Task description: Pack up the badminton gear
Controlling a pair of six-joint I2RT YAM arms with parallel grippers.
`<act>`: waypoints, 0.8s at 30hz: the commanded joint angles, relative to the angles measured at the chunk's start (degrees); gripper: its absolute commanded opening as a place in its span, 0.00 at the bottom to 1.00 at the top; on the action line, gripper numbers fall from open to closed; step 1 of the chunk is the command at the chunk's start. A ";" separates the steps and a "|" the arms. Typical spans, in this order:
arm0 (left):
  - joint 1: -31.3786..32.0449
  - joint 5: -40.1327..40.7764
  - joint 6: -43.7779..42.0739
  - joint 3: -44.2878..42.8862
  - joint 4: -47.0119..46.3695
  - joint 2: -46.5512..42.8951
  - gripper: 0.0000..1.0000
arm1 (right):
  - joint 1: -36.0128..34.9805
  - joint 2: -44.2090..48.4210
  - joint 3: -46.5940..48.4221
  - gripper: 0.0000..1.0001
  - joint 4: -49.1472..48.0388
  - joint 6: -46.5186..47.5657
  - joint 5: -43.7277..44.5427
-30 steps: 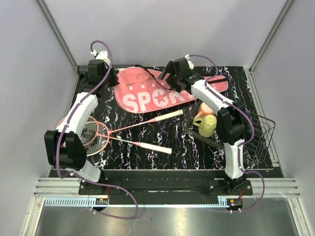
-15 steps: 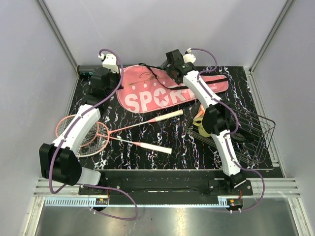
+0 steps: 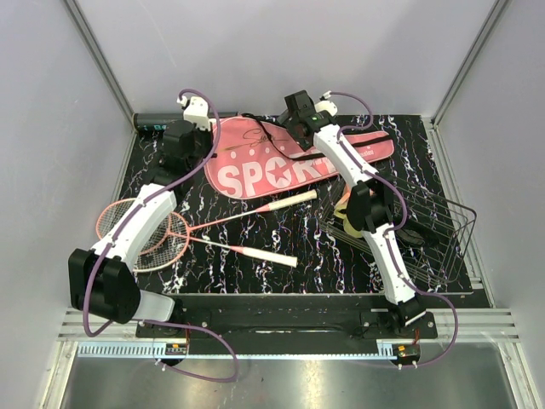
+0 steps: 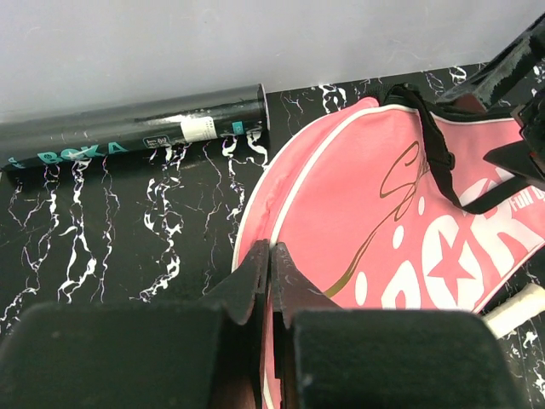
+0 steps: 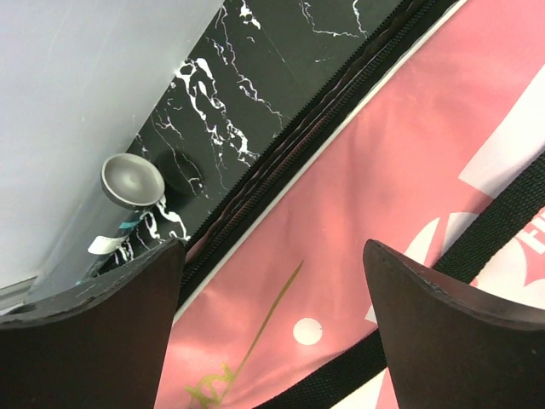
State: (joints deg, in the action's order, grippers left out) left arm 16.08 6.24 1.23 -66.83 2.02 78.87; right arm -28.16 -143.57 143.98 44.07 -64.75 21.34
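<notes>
The pink "SPORT" racquet cover lies flat at the back of the table. The long black tube lies along the back left edge. Two pink-red racquets with white handles are crossed at the front left. My left gripper is shut, and its tips sit over the cover's left rim. I cannot tell if they pinch it. My right gripper is open and empty above the cover's far zipped edge. No shuttlecocks show.
A black wire basket stands at the right. The yellow-green cup is mostly hidden behind my right arm. The cover's black strap lies across it. Grey walls close in the back and both sides.
My left gripper has moved slightly right at the cover's left rim. My right gripper has swung slightly back along the cover's far edge.
</notes>
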 commanded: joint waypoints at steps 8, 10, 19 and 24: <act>1.15 0.00 -2.47 0.99 -7.03 -3.99 0.00 | 0.21 -0.30 -0.46 0.84 -2.33 -14.34 -5.25; 1.33 -0.35 -2.55 1.26 -7.38 -4.25 0.00 | 0.21 -0.57 -0.19 0.75 -3.11 -15.49 -6.92; 1.33 -0.09 -2.47 1.96 -8.00 -4.25 0.00 | 0.21 2.50 -2.82 0.22 -11.89 -16.90 -7.37; 1.24 0.70 -2.47 2.58 -8.44 -4.34 0.00 | 0.21 6.71 -7.56 0.00 -16.64 -20.06 -8.16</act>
State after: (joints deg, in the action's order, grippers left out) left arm 17.15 6.28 -0.64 -64.42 -0.58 77.17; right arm -28.10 -143.37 139.46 33.76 -81.49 13.76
